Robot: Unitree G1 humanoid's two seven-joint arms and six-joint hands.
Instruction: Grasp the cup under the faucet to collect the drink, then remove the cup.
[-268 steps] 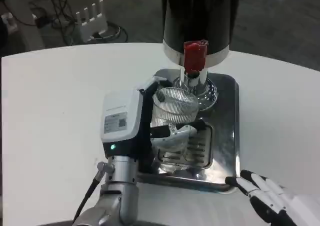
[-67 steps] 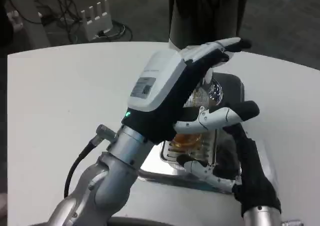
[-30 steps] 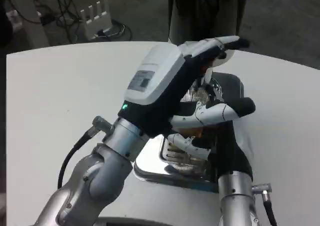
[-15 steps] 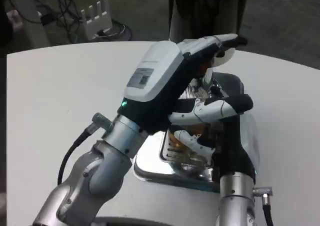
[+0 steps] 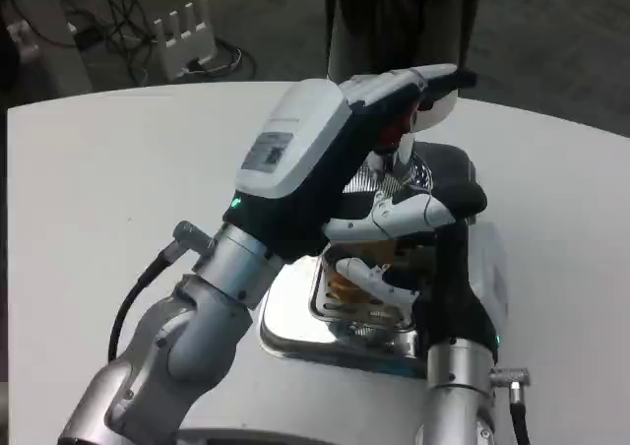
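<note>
Nearest the camera, the right hand (image 5: 448, 268) rose from the bench (image 5: 108, 189) at the front edge of the drip tray (image 5: 290, 317) — its fingers (image 5: 369, 273) curled round the cup (image 5: 349, 283), which stood upright on the tray's grille with amber drink in it, largely hidden behind both hands. The cup lay just left of the right palm, so this hand looked the nearer one for lifting it clear. Above the tray, the left hand (image 5: 325, 164) reached toward the dispenser (image 5: 399, 22), fingers extended over the red tap lever (image 5: 394, 125); whether they pressed it I could not tell — the hand looked to hold nothing
</note>
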